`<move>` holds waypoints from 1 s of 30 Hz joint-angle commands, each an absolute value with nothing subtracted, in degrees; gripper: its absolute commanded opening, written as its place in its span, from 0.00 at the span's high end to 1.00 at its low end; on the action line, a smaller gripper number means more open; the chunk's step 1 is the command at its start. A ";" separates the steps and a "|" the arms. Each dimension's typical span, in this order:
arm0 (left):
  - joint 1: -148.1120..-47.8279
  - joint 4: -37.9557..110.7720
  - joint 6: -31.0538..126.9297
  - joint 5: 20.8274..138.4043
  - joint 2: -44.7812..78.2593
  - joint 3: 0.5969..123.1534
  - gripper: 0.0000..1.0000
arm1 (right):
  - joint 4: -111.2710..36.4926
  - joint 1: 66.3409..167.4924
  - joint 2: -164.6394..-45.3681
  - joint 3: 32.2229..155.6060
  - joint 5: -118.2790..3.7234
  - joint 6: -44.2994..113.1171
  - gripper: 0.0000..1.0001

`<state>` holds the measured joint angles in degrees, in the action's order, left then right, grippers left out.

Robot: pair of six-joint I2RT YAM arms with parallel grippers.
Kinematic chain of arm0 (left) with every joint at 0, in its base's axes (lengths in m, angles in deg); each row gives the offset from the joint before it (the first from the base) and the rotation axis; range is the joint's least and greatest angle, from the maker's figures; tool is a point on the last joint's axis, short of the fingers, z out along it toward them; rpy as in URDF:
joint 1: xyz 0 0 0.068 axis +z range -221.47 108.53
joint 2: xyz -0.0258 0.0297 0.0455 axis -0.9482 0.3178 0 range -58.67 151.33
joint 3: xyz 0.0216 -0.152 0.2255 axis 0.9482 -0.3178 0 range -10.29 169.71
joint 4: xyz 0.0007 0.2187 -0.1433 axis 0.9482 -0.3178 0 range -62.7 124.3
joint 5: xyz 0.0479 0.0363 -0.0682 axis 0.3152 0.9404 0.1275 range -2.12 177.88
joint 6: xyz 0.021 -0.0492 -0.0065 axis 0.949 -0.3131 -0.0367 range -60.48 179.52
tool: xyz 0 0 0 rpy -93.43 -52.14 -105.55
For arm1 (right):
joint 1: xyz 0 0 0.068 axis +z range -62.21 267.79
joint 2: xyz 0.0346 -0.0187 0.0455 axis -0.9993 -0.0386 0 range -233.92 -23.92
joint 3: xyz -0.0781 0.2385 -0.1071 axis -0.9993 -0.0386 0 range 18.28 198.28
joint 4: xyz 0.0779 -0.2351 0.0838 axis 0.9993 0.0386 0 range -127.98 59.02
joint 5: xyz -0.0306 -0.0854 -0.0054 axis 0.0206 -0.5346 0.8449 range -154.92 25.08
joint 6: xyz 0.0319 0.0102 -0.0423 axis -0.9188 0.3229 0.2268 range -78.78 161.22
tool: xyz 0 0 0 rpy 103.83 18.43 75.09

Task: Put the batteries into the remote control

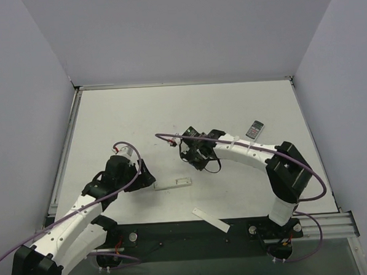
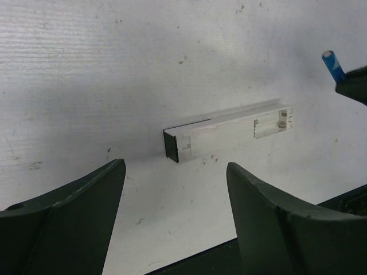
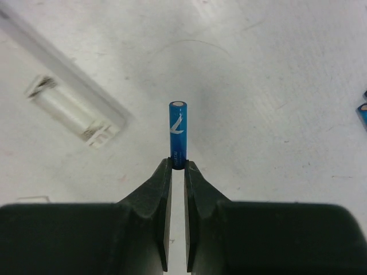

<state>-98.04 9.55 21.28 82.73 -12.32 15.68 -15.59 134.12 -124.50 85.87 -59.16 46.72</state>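
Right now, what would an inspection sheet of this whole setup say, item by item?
Surface: white table, scuffed, with small dark specks.
Job's things: slim remote control lies flat, its battery bay open and empty; one blue battery is gripped by its end; a second battery shows at the edge of the right wrist view.
Clutter: wider remote with buttons at far right; loose white strip near the arm bases.
Hands: left hand open, near the remote control; right hand shut on the battery.
Cables: purple cables loop along both arms.
Surroundings: plain grey walls on three sides.
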 commanded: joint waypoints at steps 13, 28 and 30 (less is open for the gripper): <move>-98.28 15.67 8.98 91.56 -21.57 6.59 0.23 | 4.72 151.07 -127.80 98.78 -71.77 67.06 1.00; -98.28 20.15 7.31 90.78 -19.39 4.65 0.34 | 7.72 152.83 -133.96 103.88 -69.49 70.67 1.00; -98.28 21.21 7.31 90.25 -18.77 4.47 0.35 | 7.98 152.92 -134.66 104.15 -69.31 70.67 1.00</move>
